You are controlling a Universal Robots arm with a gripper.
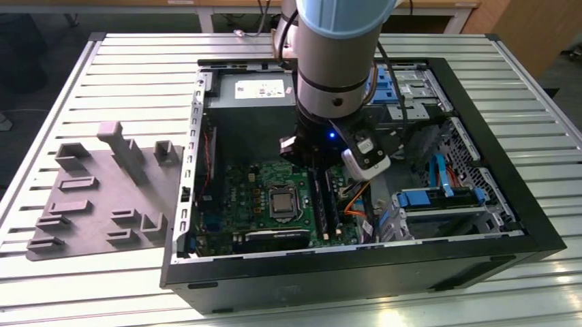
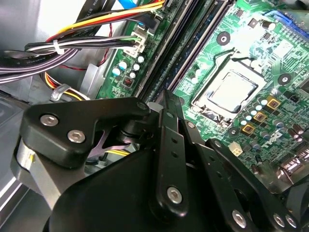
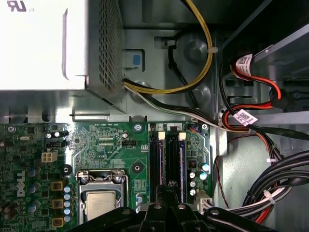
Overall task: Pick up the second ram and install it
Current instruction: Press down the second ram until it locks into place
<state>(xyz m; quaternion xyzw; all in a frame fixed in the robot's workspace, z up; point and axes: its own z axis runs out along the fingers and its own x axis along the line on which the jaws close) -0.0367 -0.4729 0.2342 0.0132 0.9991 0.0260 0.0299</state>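
The arm reaches down into the open computer case (image 1: 509, 225), which lies on its side on the slatted metal counter (image 1: 109, 68). The claw (image 1: 314, 160) hangs low inside the case, just above the black memory slots (image 1: 326, 204) of the green motherboard (image 1: 255, 194). In the first wrist view the claw (image 3: 166, 193) is over the lower end of the memory slots (image 3: 166, 159), and its black links cover that end. In the second wrist view the claw (image 2: 170, 104) shows as a narrow black finger (image 2: 171, 145) standing upright in front of the long slots (image 2: 178, 43). The fingers are together or nearly so, but I cannot tell from these views if they are clamped on something. The second ram is hard to make out: in the first wrist view two dark strips with white clips at the far end sit in the slot area, and I cannot say which of them is the stick and whether it is fully seated. The processor (image 3: 99, 203) in its metal socket is just beside the slots, on the side away from the bundle of cables (image 3: 270, 183). The silver power supply (image 3: 43, 43) is at the far end of the case. On the counter, at the exterior view's left of the case, lies the light grey tray (image 1: 91, 204) with raised blocks and a tall post.
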